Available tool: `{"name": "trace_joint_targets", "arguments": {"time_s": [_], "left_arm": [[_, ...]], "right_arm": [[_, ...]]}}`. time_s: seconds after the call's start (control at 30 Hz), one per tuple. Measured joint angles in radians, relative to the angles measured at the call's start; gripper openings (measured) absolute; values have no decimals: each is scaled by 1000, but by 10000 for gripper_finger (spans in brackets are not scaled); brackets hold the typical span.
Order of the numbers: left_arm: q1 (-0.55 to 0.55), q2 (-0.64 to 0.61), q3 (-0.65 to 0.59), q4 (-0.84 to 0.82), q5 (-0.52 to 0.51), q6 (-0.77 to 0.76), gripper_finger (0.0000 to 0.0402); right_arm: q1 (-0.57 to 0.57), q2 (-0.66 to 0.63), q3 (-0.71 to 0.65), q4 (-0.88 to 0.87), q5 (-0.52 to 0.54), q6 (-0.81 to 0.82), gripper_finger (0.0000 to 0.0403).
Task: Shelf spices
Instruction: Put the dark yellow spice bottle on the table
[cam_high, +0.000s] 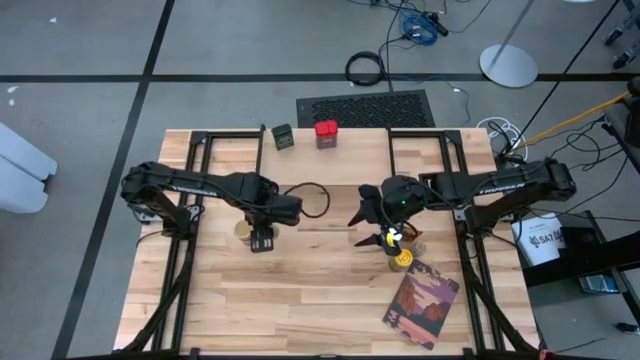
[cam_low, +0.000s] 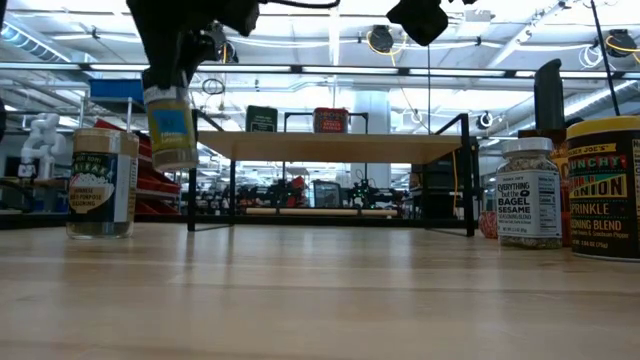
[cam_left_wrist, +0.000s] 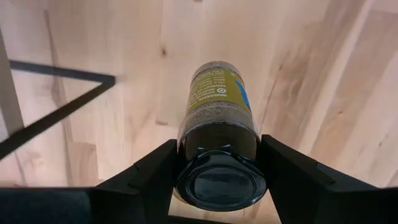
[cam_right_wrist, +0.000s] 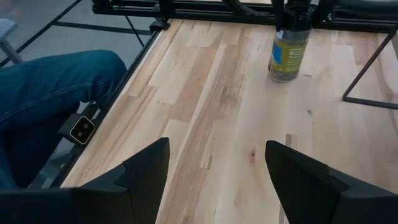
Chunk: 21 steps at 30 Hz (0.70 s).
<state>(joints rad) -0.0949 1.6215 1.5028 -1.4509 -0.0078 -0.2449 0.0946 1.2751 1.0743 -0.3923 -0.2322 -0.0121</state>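
Overhead, arms hide what the left tool (cam_left_wrist: 217, 168) clamps; its wrist view shows a black-capped jar (cam_left_wrist: 217, 118). Right tool (cam_right_wrist: 214, 171) gapes.

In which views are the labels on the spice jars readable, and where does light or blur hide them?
Low view: the bagel sesame jar on the right reads clearly; bright ceiling lights leave the left gripper a dark silhouette. Left wrist view: the held jar shows only blurred small print. High view: labels too small to read.

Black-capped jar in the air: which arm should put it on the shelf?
Left. The left gripper is shut on the black-capped jar, lifted off the table near the shelf. The right gripper is open, holding nothing.
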Motion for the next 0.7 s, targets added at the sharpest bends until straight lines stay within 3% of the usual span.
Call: {"name": "trace_joint_targets", "arguments": {"time_s": [0.7], "left_arm": [[3, 0, -155, 154, -53, 38, 221]], "right_arm": [[-1, 0, 0, 22, 0, -15, 254]]}}
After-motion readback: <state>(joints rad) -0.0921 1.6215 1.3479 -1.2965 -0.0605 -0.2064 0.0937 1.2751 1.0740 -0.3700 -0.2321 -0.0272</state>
